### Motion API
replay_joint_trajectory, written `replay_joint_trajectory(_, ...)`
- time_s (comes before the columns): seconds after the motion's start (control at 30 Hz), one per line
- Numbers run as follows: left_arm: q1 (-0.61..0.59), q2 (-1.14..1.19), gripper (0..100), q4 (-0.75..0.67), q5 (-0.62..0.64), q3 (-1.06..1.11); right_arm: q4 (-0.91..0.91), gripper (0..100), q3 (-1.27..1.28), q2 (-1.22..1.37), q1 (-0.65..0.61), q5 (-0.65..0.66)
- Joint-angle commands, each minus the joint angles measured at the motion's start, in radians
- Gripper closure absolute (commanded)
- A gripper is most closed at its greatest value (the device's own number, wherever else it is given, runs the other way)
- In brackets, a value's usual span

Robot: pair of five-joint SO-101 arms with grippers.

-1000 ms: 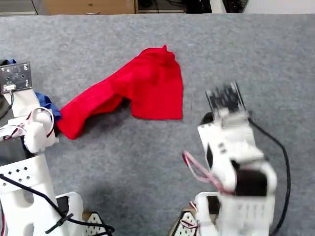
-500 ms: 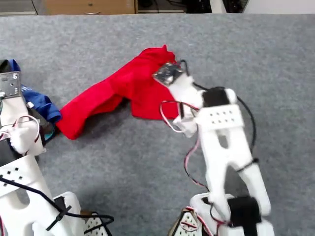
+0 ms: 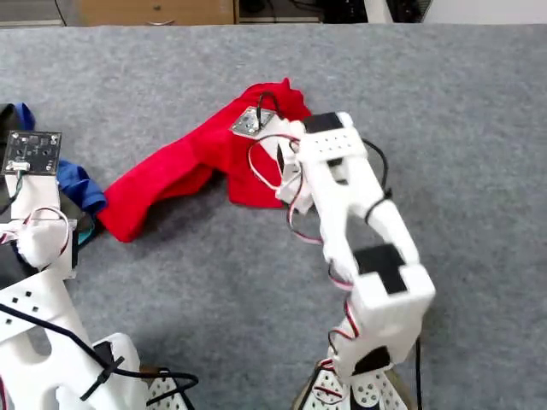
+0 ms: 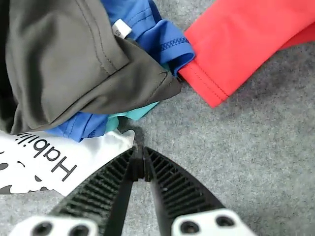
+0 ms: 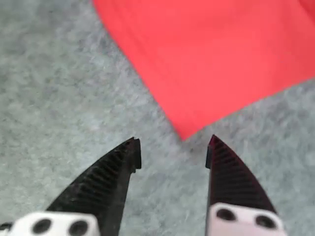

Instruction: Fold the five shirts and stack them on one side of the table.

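**Left jaws closed by the heap, right jaws spread over a red corner**

At nine o'clock on the felt-like grey table cover (image 3: 444, 102), soft knit shirts lay bunched in a heap. A dark grey-brown shirt with a stitched hem (image 4: 64, 64) draped over a bright blue shirt (image 4: 167, 39), a sliver of teal shirt (image 4: 133, 114) and a smooth white printed shirt (image 4: 98, 150). The left gripper (image 4: 142, 169) hung just beside the white fabric, its ribbed black fingers pressed together on nothing.

Toward eleven o'clock sprawled the crumpled red jersey shirt (image 3: 214, 154), one long lobe tapering toward the heap, its hemmed end just beside the blue cloth.

The blocky white right arm (image 3: 350, 205) stretched from six o'clock over the red shirt. The right gripper (image 5: 172, 150) held its tapered black fingers spread either side of a pointed red corner.
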Motion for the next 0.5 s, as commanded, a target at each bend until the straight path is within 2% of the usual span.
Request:
replay_joint_trajectory(0.0,-0.006,-0.005,98,0.0,-0.006,0.009,0.006,76.8,-0.147,0.094,0.018,0.005)
replay_joint_trajectory(0.23,-0.006,-0.005,98,-0.046,-0.006,0.031,0.054,84.7,-0.263,0.232,0.025,0.009)
replay_joint_trajectory(0.37,-0.012,-0.005,98,-0.126,-0.005,0.069,0.178,85.0,-0.331,0.275,0.038,0.009)
replay_joint_trajectory(0.47,-0.008,-0.005,98,-0.133,-0.005,0.071,0.247,85.0,-0.377,0.297,0.038,0.009)
